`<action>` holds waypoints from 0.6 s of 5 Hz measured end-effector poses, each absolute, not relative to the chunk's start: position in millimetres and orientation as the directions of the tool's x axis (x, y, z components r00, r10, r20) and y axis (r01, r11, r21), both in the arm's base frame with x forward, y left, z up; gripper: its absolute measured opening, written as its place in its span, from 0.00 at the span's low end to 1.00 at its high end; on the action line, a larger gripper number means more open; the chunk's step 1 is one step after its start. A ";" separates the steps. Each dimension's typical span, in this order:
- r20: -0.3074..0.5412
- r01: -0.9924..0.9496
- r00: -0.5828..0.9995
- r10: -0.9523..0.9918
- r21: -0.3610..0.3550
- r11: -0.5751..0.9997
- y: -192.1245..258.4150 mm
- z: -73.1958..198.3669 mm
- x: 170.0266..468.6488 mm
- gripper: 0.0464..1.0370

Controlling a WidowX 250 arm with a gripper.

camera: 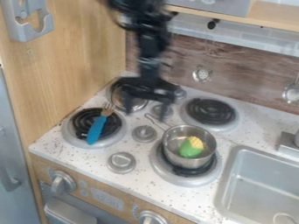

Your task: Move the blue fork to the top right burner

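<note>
The gripper [146,114] hangs over the back of the stove, on the left side; its two fingers are spread apart, with nothing held. The blue fork [99,125] lies on the front left burner [67,131], with its prongs [108,106] to the back and its blue handle [93,134] to the front. The step now, I think, is to pick it up; go over the thick part of the handle, and turn so one finger goes on each side of it. Come down slowly — the black rings [82,116] are right under the fork, so a hard push could jam the tips; squeeze the handle near its middle, so it won't tip. Then lift it high, to miss the pot [179,156] and its thin handle [156,122]; lay it flat on the top right burner [210,111] — gently, so it won't slide.
</note>
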State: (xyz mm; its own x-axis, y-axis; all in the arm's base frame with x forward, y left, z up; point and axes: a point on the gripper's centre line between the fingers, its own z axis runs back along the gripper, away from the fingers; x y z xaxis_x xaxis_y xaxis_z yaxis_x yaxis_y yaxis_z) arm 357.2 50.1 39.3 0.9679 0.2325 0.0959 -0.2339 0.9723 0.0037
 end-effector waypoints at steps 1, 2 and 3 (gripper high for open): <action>0.130 -0.294 0.948 0.291 -0.001 0.956 88.2 36.5 356.6 0.96; 0.100 -0.260 0.961 0.258 0.013 0.965 103.9 16.8 370.7 0.96; 0.061 -0.203 0.978 0.201 0.028 0.979 112.2 -4.4 382.3 0.96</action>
